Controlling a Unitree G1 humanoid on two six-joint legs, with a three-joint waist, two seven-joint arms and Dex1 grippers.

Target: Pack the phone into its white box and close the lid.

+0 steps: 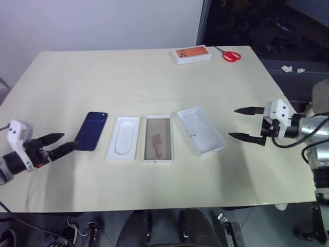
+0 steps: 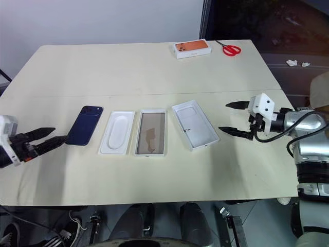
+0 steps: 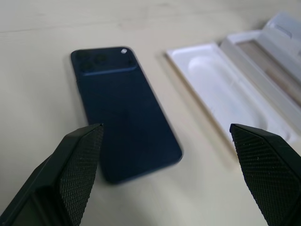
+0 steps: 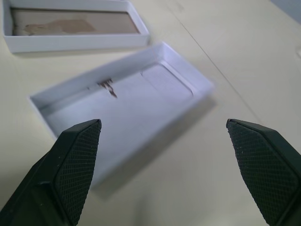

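The phone (image 1: 92, 131) is lying face down on the worktop (image 1: 154, 72) at the left of the frame, its long axis running from the near edge toward the far edge with the camera cluster at the far end. The left pincer (image 1: 57, 143), fingers spread wide and holding nothing, is hovering just beside the phone's near end, pointing toward it, so this arm looks far better placed to take it. In the middle of the frame are lying a moulded white insert (image 1: 124, 138), the white box (image 1: 158, 138), and the lid (image 1: 201, 129) upturned. The right pincer (image 1: 249, 123) is hanging spread and empty near the lid's right side.
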